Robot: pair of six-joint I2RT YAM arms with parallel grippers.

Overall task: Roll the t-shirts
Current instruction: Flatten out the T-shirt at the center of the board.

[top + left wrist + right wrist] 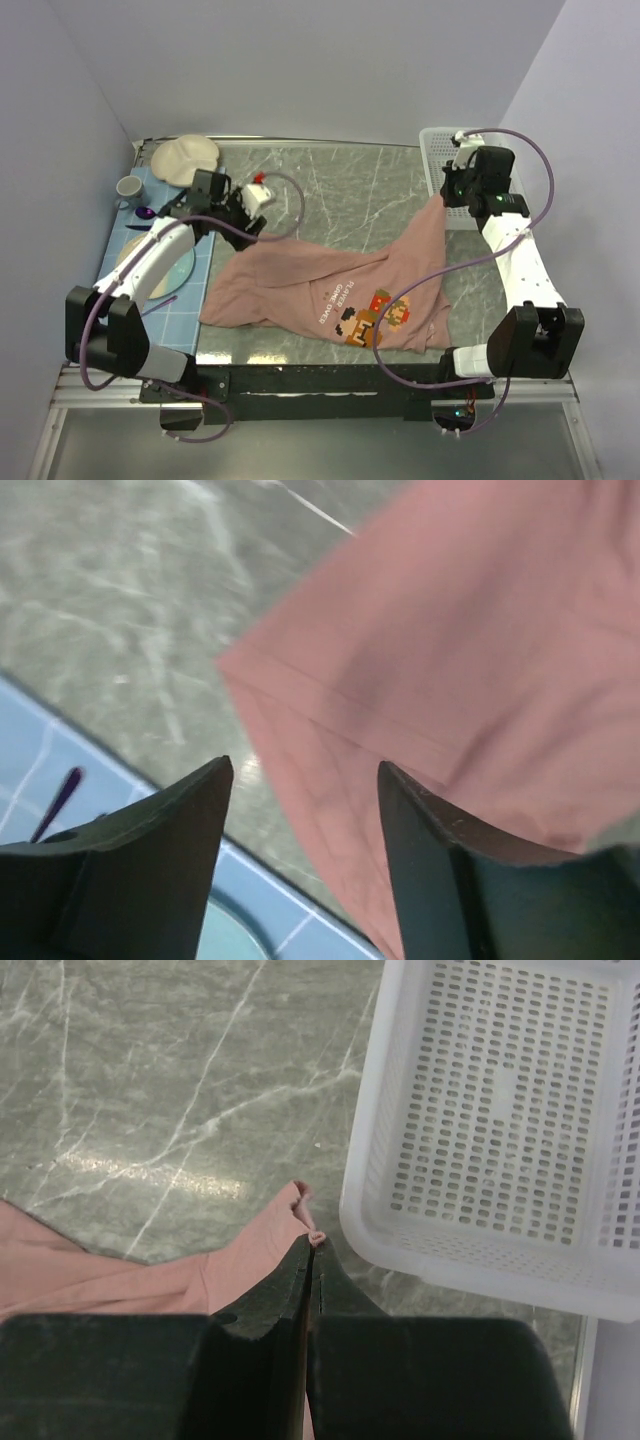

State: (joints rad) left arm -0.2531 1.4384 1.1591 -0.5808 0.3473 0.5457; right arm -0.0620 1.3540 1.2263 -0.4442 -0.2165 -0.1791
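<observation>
Pink tee (300, 280) is lying crumpled across the mid of the grey marble table (340, 180). It's print (378, 315) side up, w/ the print near the front edge.

R gripper (312, 1245) is clamped tight on a tiny bit of the tee's corner. Jaws are pretty much touching, w/ just a nub of pink fabric poking out at the tips. That corner is stretched toward the far right, just beside the white basket (500, 1110).

L gripper (305, 770) is partly open, nothing in it. The tee's hemmed corner shows in the gap btw the fingers (160, 860), but can't tell if it touches them. In the top view this gripper sits at the tee's far-left corner, next to the blue mat (203, 262) w/ a mug (130, 187) on it.
</observation>
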